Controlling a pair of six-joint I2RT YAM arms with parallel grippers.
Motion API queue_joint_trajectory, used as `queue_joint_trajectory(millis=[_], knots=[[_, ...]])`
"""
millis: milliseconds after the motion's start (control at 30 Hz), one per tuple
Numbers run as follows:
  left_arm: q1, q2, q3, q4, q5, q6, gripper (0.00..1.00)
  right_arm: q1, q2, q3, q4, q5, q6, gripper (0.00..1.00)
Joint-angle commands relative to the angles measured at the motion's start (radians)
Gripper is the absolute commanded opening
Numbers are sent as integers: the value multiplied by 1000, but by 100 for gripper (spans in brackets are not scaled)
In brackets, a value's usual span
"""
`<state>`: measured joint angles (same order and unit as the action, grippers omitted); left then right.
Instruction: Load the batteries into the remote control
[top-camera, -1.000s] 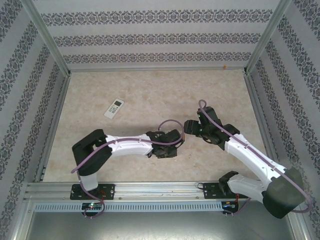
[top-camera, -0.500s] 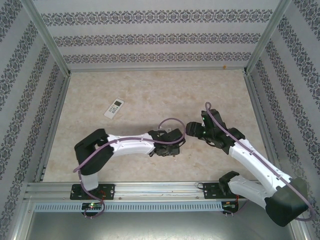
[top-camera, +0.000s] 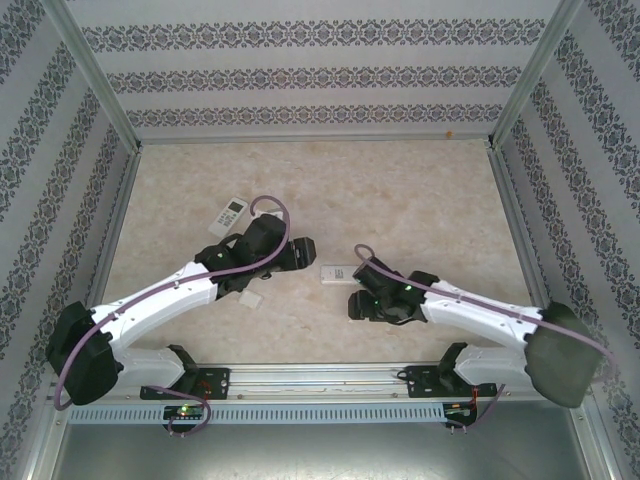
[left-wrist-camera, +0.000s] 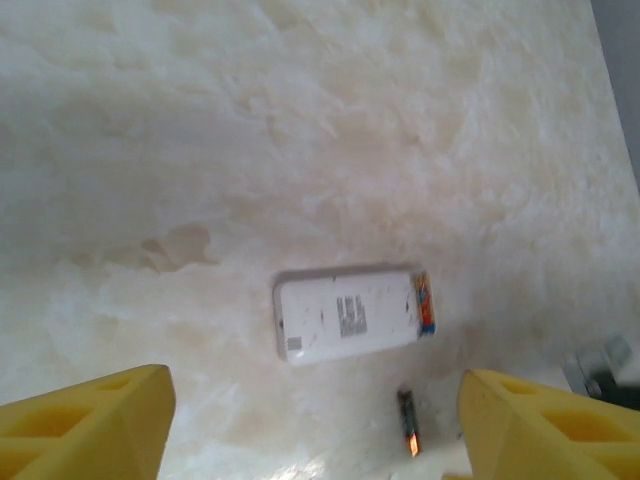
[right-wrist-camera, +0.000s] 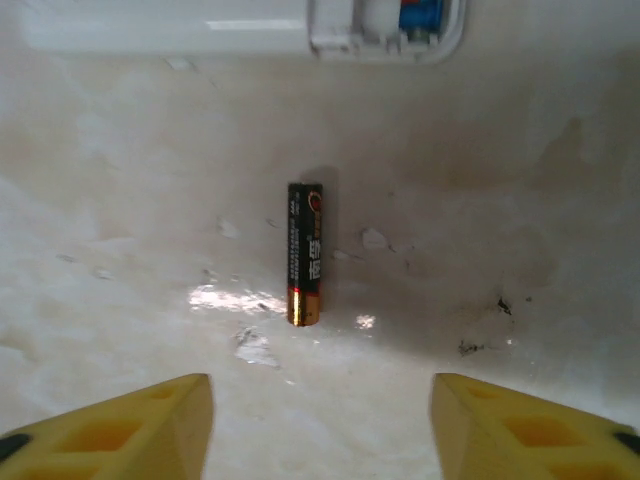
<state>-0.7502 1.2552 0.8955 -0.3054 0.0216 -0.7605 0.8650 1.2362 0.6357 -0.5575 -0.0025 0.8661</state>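
The white remote control (left-wrist-camera: 350, 315) lies face down on the marble table top. At its right end the open compartment holds a battery (left-wrist-camera: 425, 300) with orange and blue print. In the top view this remote control (top-camera: 336, 272) sits between the two grippers. A dark battery (right-wrist-camera: 305, 253) with a gold end lies loose on the table just short of the remote control (right-wrist-camera: 250, 25), and the same battery (left-wrist-camera: 408, 422) lies near my left gripper's right finger. My left gripper (left-wrist-camera: 315, 440) is open and empty, to the left of the remote. My right gripper (right-wrist-camera: 320, 430) is open and empty, its fingers (right-wrist-camera: 110, 430) near the battery, not touching it.
A second white remote (top-camera: 228, 216) with a screen lies at the back left. A small flat white piece (top-camera: 250, 297) rests under the left arm. Patterned walls and aluminium posts (top-camera: 95, 75) enclose the table.
Both grippers have parted from their meeting point at the centre. The left opened and drew back left, leaving the remote on the table. The right arm dropped low, nearer the front edge.
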Motion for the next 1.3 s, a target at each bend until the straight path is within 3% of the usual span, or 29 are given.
queue_joint_trajectory(millis=[0,167,367,533,667,867,1267], knots=[[8,-20,-23,93,107,121,79,24,68,52,7,64,3,51],[10,-3,-37,81,104,114,82,28,168,82,36,115,-24,31],[12,16,-44,88,106,106,86,29,237,78,51,147,-25,21],[12,16,-44,93,86,111,90,29,194,81,32,163,-32,9],[21,15,-41,86,108,138,95,-22,60,82,12,178,-76,5],[27,46,-24,95,207,187,100,-233,45,102,43,-34,-233,3],[28,60,-37,107,222,178,100,-256,236,219,47,-42,-278,7]])
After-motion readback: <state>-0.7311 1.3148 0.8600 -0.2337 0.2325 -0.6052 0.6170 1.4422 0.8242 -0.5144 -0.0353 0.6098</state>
